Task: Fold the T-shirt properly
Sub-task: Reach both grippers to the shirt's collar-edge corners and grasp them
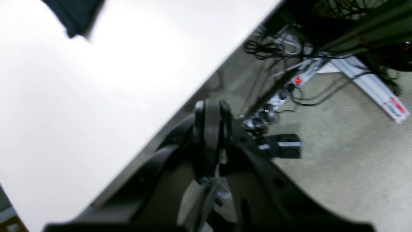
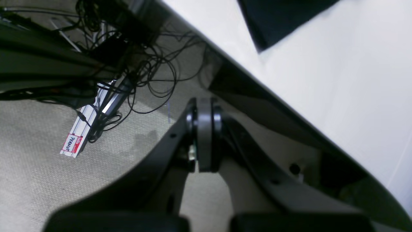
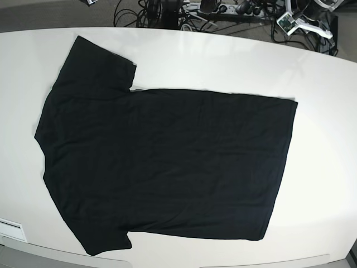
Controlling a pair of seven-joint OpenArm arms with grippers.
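- T-shirt: spread flat on the white table, plain black side up, no print showing. Sleeves at 9 o'clock end of the base view, straight hem at 3 o'clock. One sleeve points toward 11 o'clock, the other toward 7 o'clock near the table's front edge.
- Cloth lies mostly smooth, with faint wrinkles across the body.
- A little of each arm appears at the top of the base view.
- Left gripper: fingers pressed together, nothing between them. It hangs off the table edge over the carpet; picture is blurred. A corner of the T-shirt shows at 11 o'clock, well apart from the gripper.
- Right gripper: fingers likewise closed together and empty, out past the table edge above the carpet. A dark corner of the T-shirt sits at 1 o'clock, well apart.
- Cables and a power strip lie on the floor beneath the table.
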